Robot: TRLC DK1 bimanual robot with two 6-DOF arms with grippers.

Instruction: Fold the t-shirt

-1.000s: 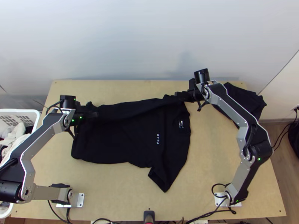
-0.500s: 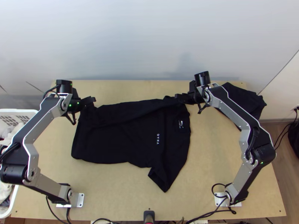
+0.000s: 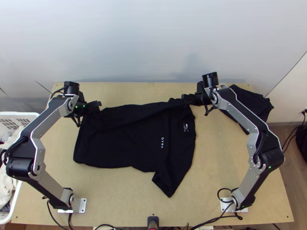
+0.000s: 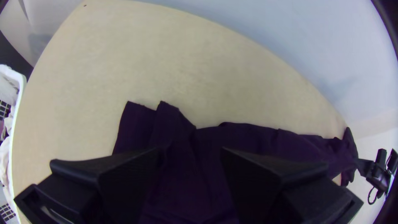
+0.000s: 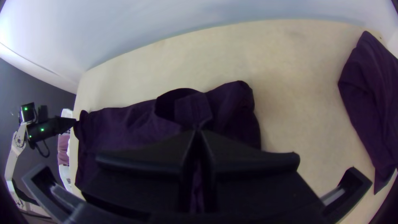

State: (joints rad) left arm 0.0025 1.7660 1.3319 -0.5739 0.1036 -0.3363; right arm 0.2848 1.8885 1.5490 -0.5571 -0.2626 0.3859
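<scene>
Jaws spread on left gripper (image 4: 190, 155) at 10 o'clock; right gripper (image 5: 197, 129) pinches t-shirt (image 3: 126, 142) at 2 o'clock, on bench (image 3: 115, 195). If I lift now, one-sided pull could skew the fold.

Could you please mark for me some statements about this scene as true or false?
1. The left gripper has its fingers apart. True.
2. The right gripper is wide open. False: its fingers are closed on the t-shirt.
3. A second dark cloth lies at the table's far right. True.
4. The white basket stands in the middle of the table. False: the basket is beyond its left edge.
</scene>
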